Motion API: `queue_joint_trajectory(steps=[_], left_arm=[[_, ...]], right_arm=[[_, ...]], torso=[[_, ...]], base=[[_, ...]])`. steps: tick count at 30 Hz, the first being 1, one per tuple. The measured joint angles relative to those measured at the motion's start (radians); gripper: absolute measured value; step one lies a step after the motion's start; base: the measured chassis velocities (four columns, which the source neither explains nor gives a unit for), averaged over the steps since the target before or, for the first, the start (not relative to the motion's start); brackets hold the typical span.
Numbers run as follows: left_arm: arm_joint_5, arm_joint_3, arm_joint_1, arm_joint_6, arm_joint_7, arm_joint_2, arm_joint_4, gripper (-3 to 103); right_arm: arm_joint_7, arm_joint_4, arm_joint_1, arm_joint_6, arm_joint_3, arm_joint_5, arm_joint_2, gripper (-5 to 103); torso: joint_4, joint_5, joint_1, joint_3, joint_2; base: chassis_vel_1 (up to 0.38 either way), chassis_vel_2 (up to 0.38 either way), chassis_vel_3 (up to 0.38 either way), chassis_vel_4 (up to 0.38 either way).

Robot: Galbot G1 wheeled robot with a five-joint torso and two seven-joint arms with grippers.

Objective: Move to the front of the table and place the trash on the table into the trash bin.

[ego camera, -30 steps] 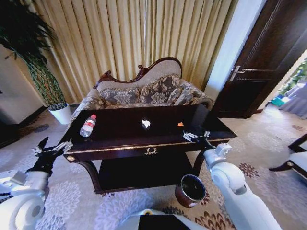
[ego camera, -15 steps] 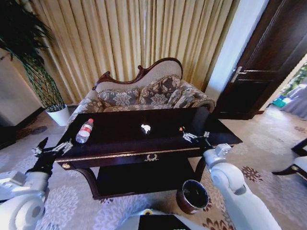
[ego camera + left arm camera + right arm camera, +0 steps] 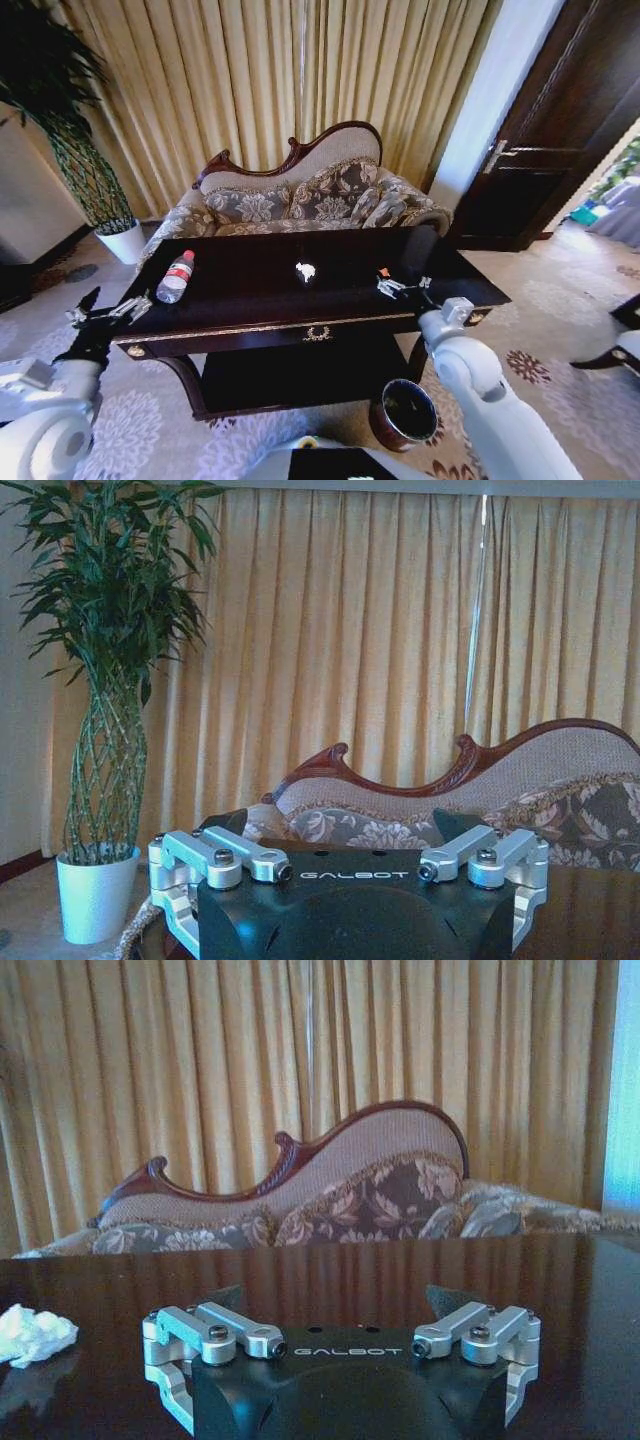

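table: dark wood, glossy, mirror-like top, gold metallic trim | bottle: clear plastic, red cap | wad: crumpled white paper, rough | trash bin: reddish-brown, shiny | right gripper: silver metal links, matt black body | sofa: patterned cloth, polished wood frame

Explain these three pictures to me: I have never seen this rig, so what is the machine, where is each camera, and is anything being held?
It is a wheeled robot with two arms. The wide picture comes from its head, looking down at the table. On it lie a plastic bottle, a white paper wad and an orange scrap; the trash bin stands on the floor. The other two pictures come from cameras on the wrists. The right pincer hovers over the table near the scrap, open and empty. The left pincer waits open beside the table's left end. Nothing is held.
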Motion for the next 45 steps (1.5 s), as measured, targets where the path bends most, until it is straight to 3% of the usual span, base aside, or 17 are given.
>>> queue_joint_trajectory(steps=[8,26,45], left_arm=[[0.006,0.007,-0.003,0.0,0.002,0.0,0.006,100],[0.025,0.029,-0.007,0.0,0.004,-0.005,0.014,100],[0.025,0.027,-0.005,-0.003,0.007,-0.007,0.02,100]], right_arm=[[0.011,-0.042,0.051,-0.05,-0.008,0.049,-0.015,100],[0.015,-0.118,0.117,-0.097,-0.044,0.057,-0.026,100],[0.026,-0.167,0.17,-0.11,-0.09,0.051,-0.024,100]], torso=[[-0.0002,0.0001,0.0,0.0,0.0],[-0.0002,0.0,0.0,0.0,0.0],[-0.0001,0.0,0.0,0.0,0.0]], base=[[0.0,0.0,0.0,0.0],[0.0,0.0,0.0,0.0],[0.0,0.0,0.0,0.0]])
